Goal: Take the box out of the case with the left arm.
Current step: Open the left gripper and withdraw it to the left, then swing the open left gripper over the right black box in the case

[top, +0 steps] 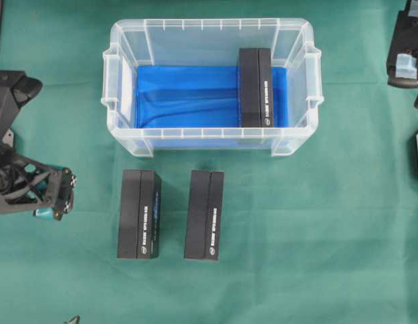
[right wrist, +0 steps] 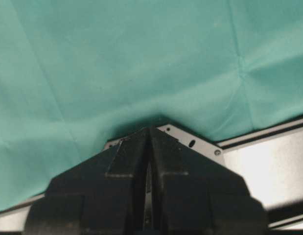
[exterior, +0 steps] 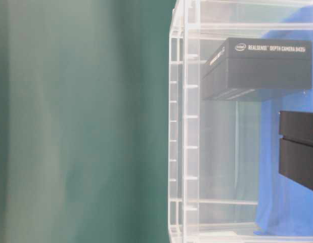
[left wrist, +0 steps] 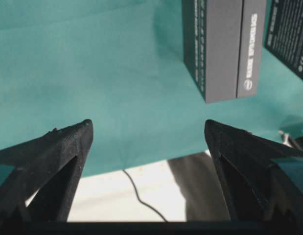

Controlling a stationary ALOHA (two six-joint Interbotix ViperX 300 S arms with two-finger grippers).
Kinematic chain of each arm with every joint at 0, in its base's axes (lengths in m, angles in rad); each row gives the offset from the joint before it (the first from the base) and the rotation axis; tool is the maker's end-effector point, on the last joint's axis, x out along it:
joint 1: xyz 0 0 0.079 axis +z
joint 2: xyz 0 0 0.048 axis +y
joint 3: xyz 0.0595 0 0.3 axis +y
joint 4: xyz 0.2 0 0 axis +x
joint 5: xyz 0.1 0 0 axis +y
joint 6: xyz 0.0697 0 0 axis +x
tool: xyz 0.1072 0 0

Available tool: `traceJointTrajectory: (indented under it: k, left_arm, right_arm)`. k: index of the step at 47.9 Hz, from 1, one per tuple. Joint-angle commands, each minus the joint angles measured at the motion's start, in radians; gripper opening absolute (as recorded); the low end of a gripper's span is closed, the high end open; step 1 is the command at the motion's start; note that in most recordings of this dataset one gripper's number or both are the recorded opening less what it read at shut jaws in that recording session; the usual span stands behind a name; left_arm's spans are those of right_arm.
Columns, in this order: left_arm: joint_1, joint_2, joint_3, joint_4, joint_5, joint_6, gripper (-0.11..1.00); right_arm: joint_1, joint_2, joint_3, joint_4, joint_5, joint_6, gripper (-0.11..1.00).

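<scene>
Clear ribbed case (top: 212,135), matte blk box (top: 255,88) inside

3 black boxes (top: 256,88) (top: 139,214) (top: 204,214), 1 clear case (top: 121,81), 2 robot arms (top: 23,175) (top: 406,50).

A green cloth (top: 317,229) is covering the whole work surface, lying mostly flat with soft creases running across it. Even, diffuse light is falling on it, leaving only faint shadows. At the cloth's edge, a pale tabletop (left wrist: 141,191) is showing, with a thin dark cable (left wrist: 141,196) trailing across it.
</scene>
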Motion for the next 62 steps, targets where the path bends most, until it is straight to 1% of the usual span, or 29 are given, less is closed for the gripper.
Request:
traceJointTrajectory:
  k: [1,7,14,21,23,24,27,33,36,41,62]
  left_arm:
    - [0.028,-0.011,-0.011,0.009,0.005,0.008,0.98]
    - [0.097,-0.020,-0.006,0.011,0.035,0.066,0.98]
    - [0.222,-0.029,-0.005,0.011,0.069,0.175,0.98]
    - [0.365,-0.040,-0.003,0.011,0.074,0.318,0.98]
    - [0.410,-0.043,-0.002,0.011,0.074,0.364,0.98]
    - [0.442,-0.044,-0.003,0.011,0.074,0.400,0.98]
    - [0.506,-0.044,-0.005,0.008,0.074,0.468,0.98]
    - [0.604,-0.043,-0.008,0.005,0.074,0.568,0.98]
    - [0.629,-0.043,-0.008,0.006,0.074,0.592,0.98]
    - [0.647,-0.041,-0.008,0.006,0.074,0.611,0.98]
    - [0.647,-0.017,-0.029,-0.011,0.074,0.612,0.98]
  right_arm:
    - [0.000,-0.005,-0.009,0.000,-0.003,0.000,0.01]
    - [0.000,-0.005,-0.009,0.002,-0.005,-0.002,0.01]
    - [0.000,-0.005,-0.009,0.000,-0.003,-0.002,0.01]
    - [-0.002,-0.005,-0.009,0.002,-0.003,0.002,0.01]
    - [0.000,-0.005,-0.009,0.002,-0.005,0.002,0.01]
    - [0.000,-0.005,-0.009,0.002,-0.003,0.003,0.01]
    - [0.000,-0.005,-0.009,0.002,-0.005,0.003,0.01]
    - [0.000,-0.005,-0.009,0.002,-0.003,0.003,0.01]
    - [0.000,-0.005,-0.009,0.002,-0.003,0.003,0.01]
    - [0.000,-0.005,-0.009,0.002,-0.002,0.002,0.01]
    - [0.000,-0.005,-0.009,0.000,-0.002,-0.005,0.01]
